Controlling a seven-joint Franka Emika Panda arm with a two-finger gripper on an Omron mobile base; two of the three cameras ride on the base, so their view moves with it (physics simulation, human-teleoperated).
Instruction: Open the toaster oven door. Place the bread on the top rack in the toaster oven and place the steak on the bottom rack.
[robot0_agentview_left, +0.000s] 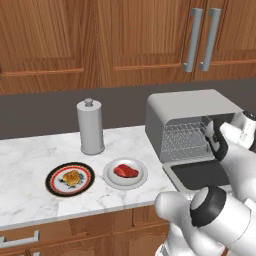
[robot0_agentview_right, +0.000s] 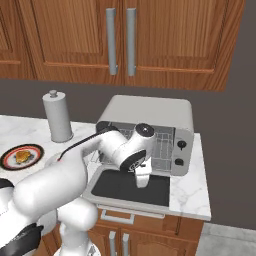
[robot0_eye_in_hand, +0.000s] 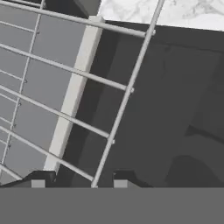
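On the right end of the marble counter stands the toaster oven, its door folded down flat in front of it, dark glass facing up. Inside the open cavity the wire racks show; in the left base view one silver grid is clear, though which of the two it is cannot be told there. From the hand view, a rack's front bar and cross wires run diagonally, reaching out over the dark glass of the lowered door.

The gripper hangs just before the oven mouth, above the door, its two dark tips low in the hand view with the rack's front bar between them; the jaws are spread a little and pinch nothing. In the right base view the white arm crosses the front of the oven.

Left of the oven, the steak lies on a white plate. Just beside that, further left, the bread sits on a dark-rimmed patterned plate. Behind the plates a grey cylindrical canister stands upright. Wooden cabinets with grey bar handles hang above.
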